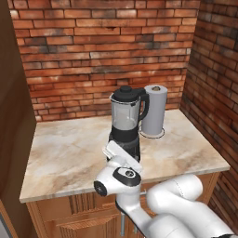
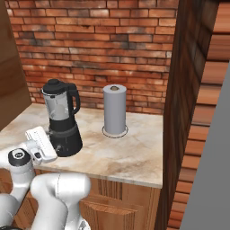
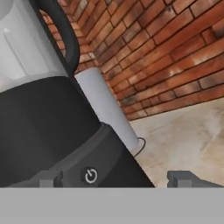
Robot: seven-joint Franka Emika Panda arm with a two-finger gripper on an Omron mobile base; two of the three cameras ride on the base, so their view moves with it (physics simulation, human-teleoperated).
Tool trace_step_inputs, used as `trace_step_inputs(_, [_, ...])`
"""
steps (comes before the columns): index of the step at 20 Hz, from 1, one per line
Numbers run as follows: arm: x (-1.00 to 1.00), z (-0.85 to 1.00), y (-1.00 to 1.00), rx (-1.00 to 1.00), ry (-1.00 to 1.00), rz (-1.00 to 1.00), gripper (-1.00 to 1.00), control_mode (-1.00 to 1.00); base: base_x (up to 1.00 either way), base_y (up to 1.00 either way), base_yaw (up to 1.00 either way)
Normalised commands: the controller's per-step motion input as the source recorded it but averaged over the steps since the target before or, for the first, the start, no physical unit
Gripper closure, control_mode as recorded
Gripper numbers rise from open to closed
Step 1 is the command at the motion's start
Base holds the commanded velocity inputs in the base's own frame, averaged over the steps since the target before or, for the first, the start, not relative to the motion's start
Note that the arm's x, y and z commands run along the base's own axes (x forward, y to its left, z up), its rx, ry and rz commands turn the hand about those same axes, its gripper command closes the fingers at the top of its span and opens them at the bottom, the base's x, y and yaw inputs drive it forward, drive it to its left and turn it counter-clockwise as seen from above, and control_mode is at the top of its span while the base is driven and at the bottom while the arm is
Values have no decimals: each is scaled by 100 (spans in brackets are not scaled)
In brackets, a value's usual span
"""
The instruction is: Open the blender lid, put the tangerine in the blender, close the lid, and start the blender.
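Blender [image 1: 125,122] stands upright on the marble bench [image 1: 65,153], its long axis vertical, toward the front edge of the bench and near the middle of its width. Its clear jar sits on the black base, and the black side handle points toward the paper towel roll [image 1: 154,110], which stands upright just beside and behind the blender, close to the brick wall [image 1: 102,51]. The blender lid [image 1: 126,94] is seated on top of the jar, knob upward.

In the hand view, the black base [image 3: 48,131] is seen tilted, with a round power-symbol button [image 3: 90,175] on its front face close to the camera; the jar handle [image 3: 61,30] curves above it.

Gripper [image 3: 116,179] is positioned directly in front of the blender base, at the level of the button. Its two finger tips stand well apart, with nothing held between them; the left tip lies against the base front, and whether it touches cannot be determined.
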Motion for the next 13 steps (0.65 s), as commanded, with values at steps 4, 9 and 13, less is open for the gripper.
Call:
trace_step_inputs(4, [11,0,16,0,-11,4,-100,-100,0,0,0])
trace_step_inputs(9, [3,0,0,0,-7,4,-100,-100,0,0,0])
trace_step_inputs(13, [-37,1,-5,0,-10,1,-100,-100,0,0,0])
